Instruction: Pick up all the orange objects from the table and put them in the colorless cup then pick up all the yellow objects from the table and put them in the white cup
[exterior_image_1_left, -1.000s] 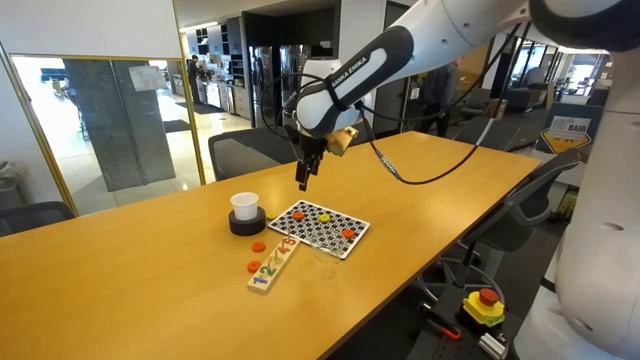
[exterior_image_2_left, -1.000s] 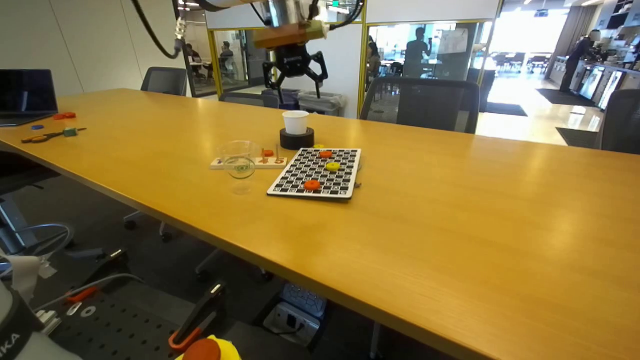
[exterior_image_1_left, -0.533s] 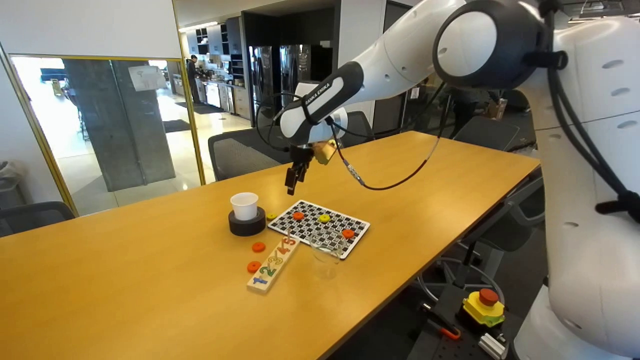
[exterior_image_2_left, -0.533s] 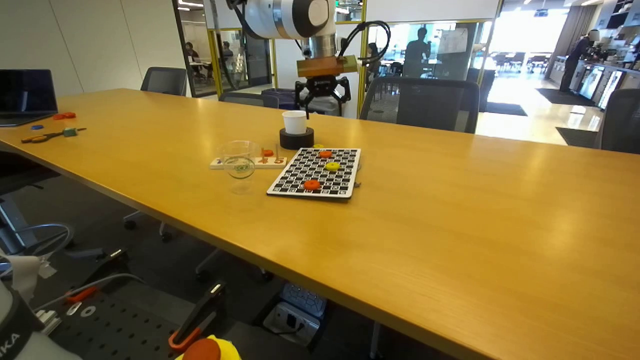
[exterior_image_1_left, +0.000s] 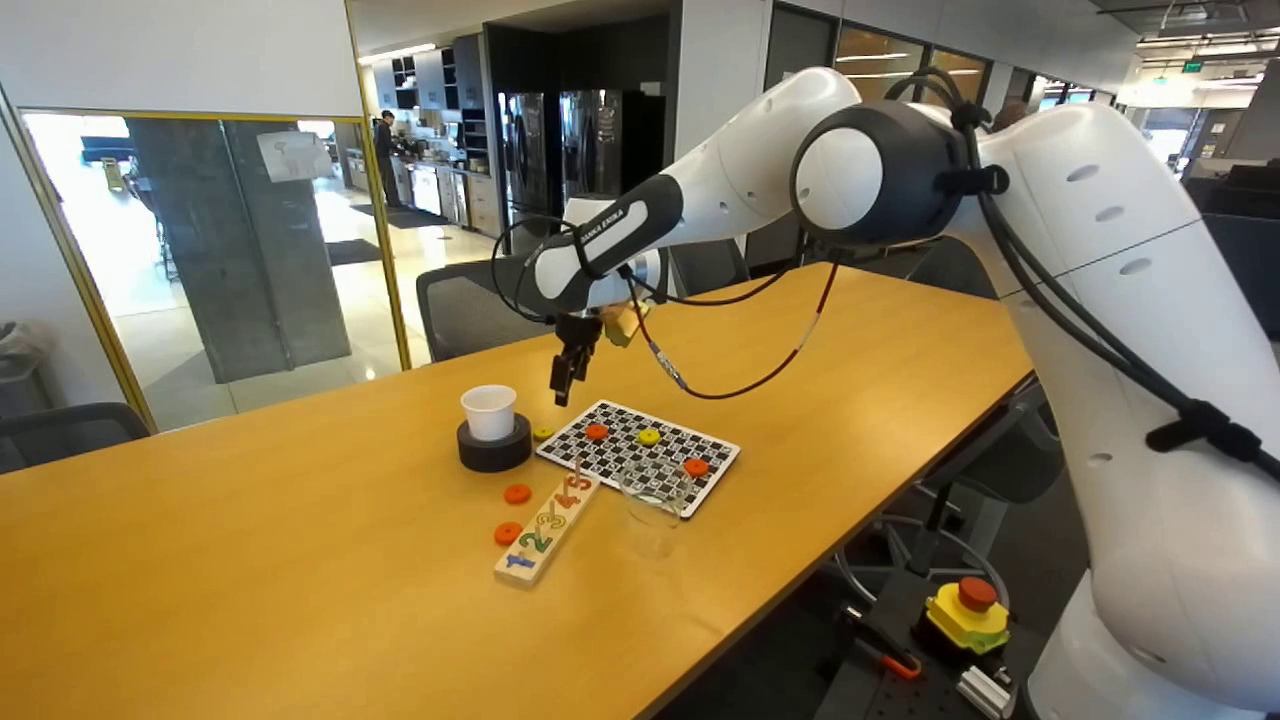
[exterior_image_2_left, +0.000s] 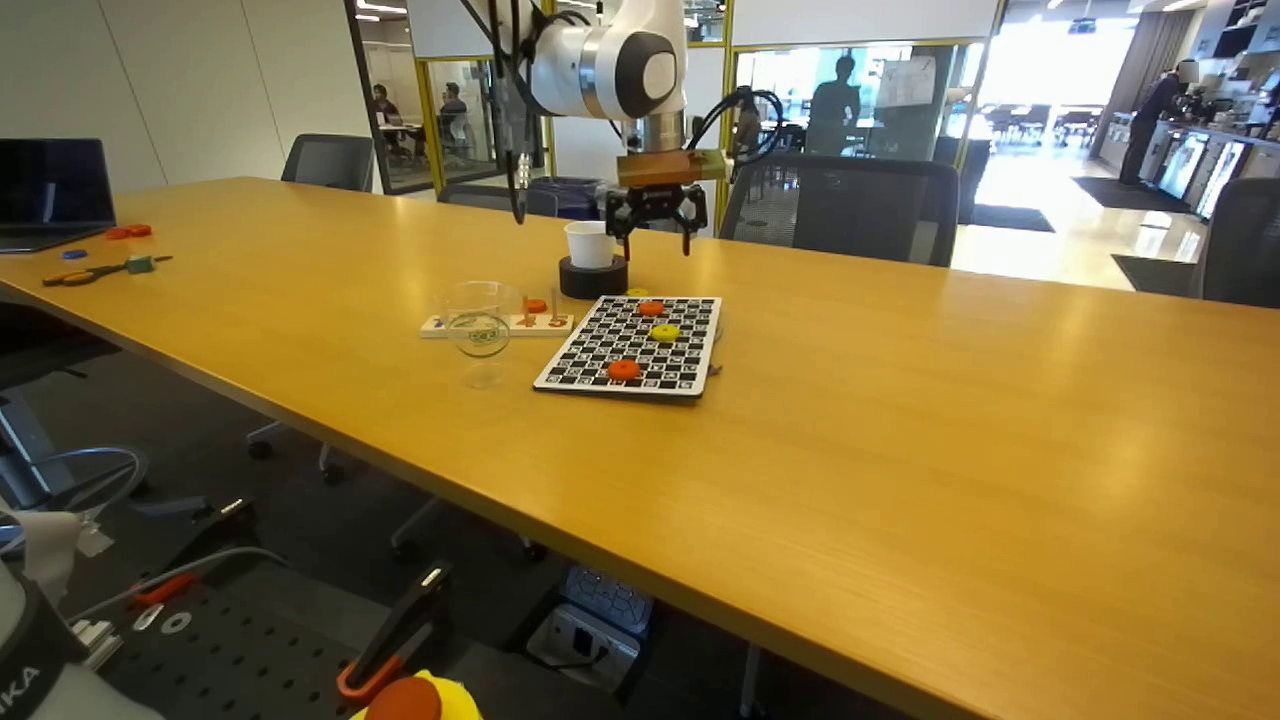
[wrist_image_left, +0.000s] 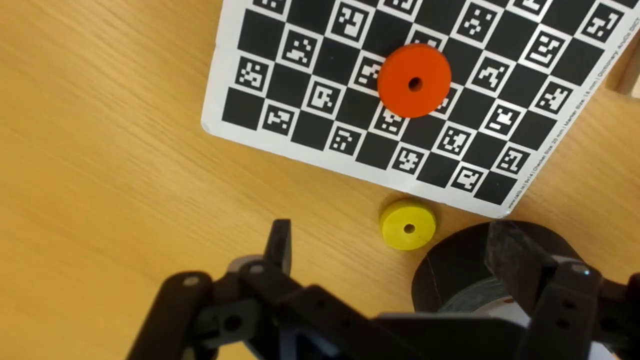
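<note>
Orange round pieces lie on the checkered board (exterior_image_1_left: 597, 432) (exterior_image_1_left: 696, 467) and beside the wooden number strip (exterior_image_1_left: 517, 494) (exterior_image_1_left: 508, 533). One yellow piece (exterior_image_1_left: 649, 437) is on the board; another yellow piece (wrist_image_left: 408, 225) lies on the table between board and tape roll. The white cup (exterior_image_1_left: 489, 413) stands on a black tape roll (exterior_image_2_left: 593, 278). The colorless cup (exterior_image_2_left: 480, 325) stands on the table beside the board. My gripper (exterior_image_2_left: 657, 247) is open and empty above the table near the white cup. In the wrist view, the off-board yellow piece appears between the fingertips; the cup is mostly hidden.
The checkered board (exterior_image_1_left: 620, 450) lies flat near the wooden number strip with pegs (exterior_image_1_left: 547, 530). A laptop (exterior_image_2_left: 55, 190), more orange-red pieces (exterior_image_2_left: 128, 231), a blue piece (exterior_image_2_left: 74, 254) and pliers (exterior_image_2_left: 85, 275) are at the table's far end. Chairs stand around the table.
My gripper has come down and moved closer to the white cup and the yellow piece beside the tape roll. It stays open. The pieces, cups and board have not moved.
</note>
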